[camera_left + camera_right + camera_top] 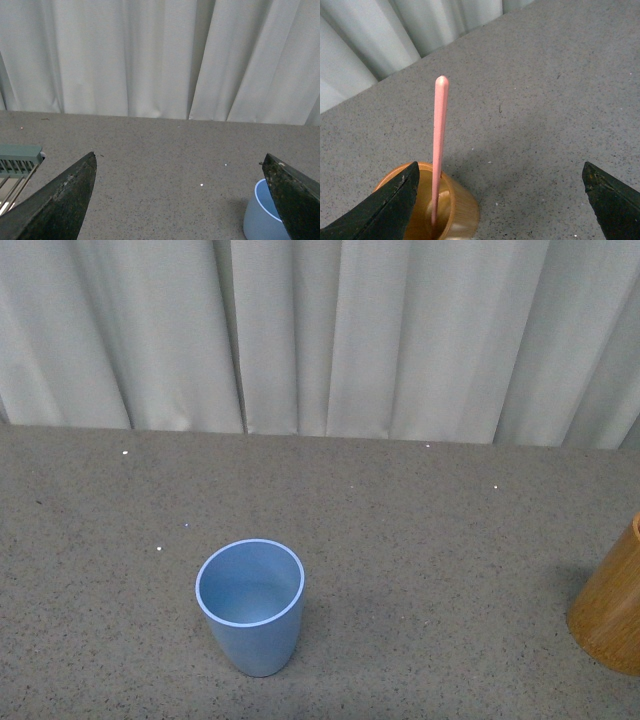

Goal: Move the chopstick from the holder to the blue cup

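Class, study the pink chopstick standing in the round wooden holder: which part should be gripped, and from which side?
Grip the slim pink chopstick on its bare upper shaft, below the rounded tip and clear of the round wooden holder. It stands nearly upright, so the open right hand probably does best coming down from above, straddling the shaft, then lifting straight up.

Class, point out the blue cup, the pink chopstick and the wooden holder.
blue cup [255, 640]: front view, outer wall.
pink chopstick [439, 135]: right wrist view, mid-shaft.
wooden holder [465, 212]: right wrist view, outer wall.
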